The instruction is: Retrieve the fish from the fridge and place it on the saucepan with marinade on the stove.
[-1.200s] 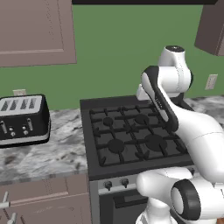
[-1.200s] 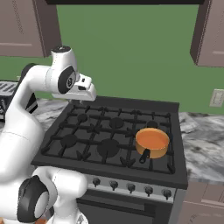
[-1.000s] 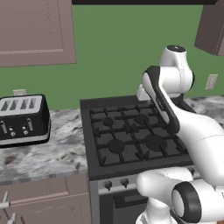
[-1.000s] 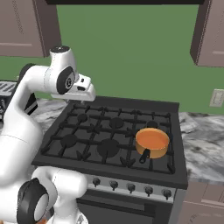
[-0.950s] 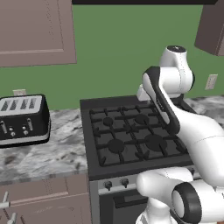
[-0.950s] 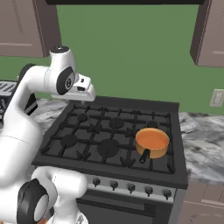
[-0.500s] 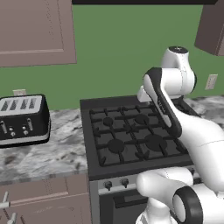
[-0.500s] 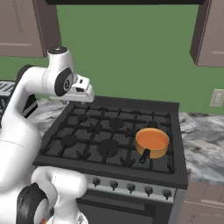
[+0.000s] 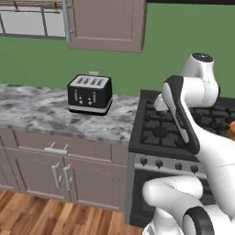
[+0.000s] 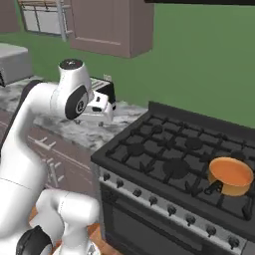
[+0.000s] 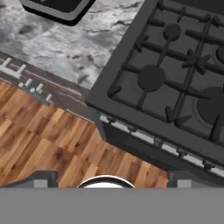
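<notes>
Claw [image 10: 101,113] hangs with its two dark tips spread wide and nothing between them, so it carries nothing at all. Directly beneath it lie the edge of the speckled grey stone counter [image 11: 65,48] and the near left corner of the black gas stove with cast-iron grates [image 10: 174,159], and lower down, the brown wooden plank floor [image 11: 43,140]. Just behind the claw, on the counter, stands the black four-slot toaster with a silver base [image 9: 89,94]. Well apart from the claw, on the far side of the stove at a front burner, sits the short round orange saucepan [image 10: 230,175], its thin dark handle pointing towards the row of dark knobs [image 10: 172,210]. Where the fish lies I cannot tell, nor on which side the fridge stands. Judging from this, the fetching is yet to be done, and the dangers follow from that. If the base turns while the arm is folded this close to the counter, the hand or elbow may clip the toaster and shove it along the stone. A slim fish may slide out of a pinch taken near its tail. On the return, a low approach could catch the handle and drag the saucepan off its burner, or the fish could land across the rim and tip out onto the grates.
</notes>
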